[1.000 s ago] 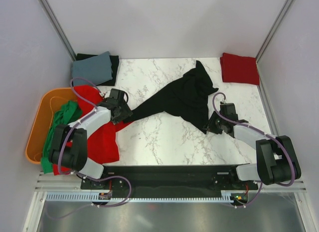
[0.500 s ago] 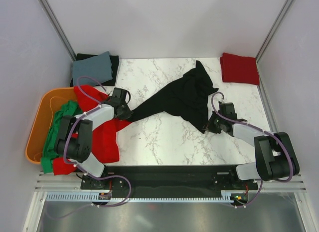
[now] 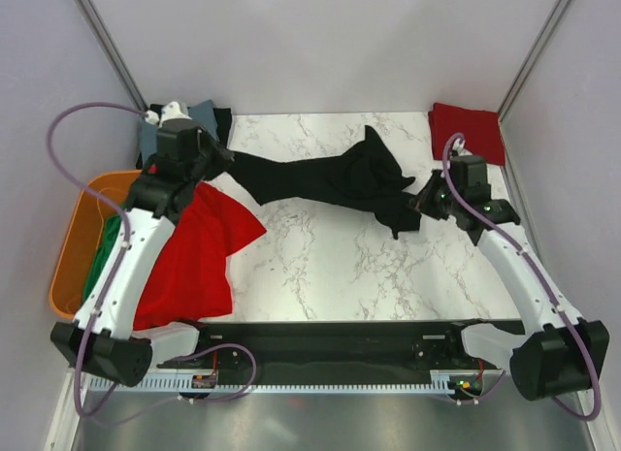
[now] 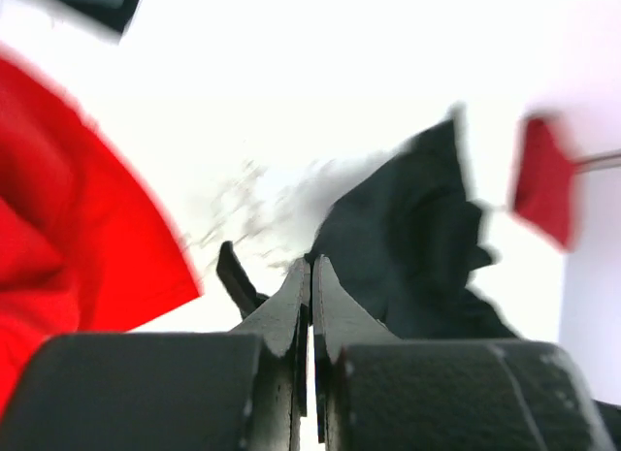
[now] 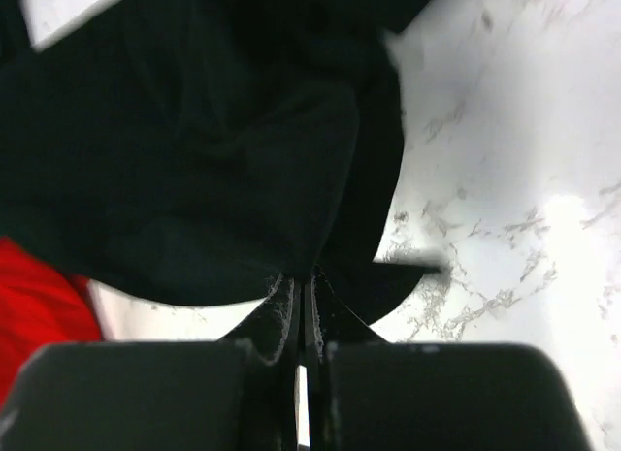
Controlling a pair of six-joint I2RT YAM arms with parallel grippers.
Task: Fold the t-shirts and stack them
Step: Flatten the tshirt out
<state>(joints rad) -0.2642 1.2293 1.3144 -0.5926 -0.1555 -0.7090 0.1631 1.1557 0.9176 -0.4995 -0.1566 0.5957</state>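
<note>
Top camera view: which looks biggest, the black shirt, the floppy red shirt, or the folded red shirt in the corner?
1. The black t-shirt and the loose red t-shirt look about alike, so I won't rank one over the other.
2. The folded red t-shirt is clearly the smallest.

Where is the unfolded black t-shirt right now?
In the top view, the black t-shirt is stretched across the far half of the table, held between the left gripper and the right gripper.
</note>
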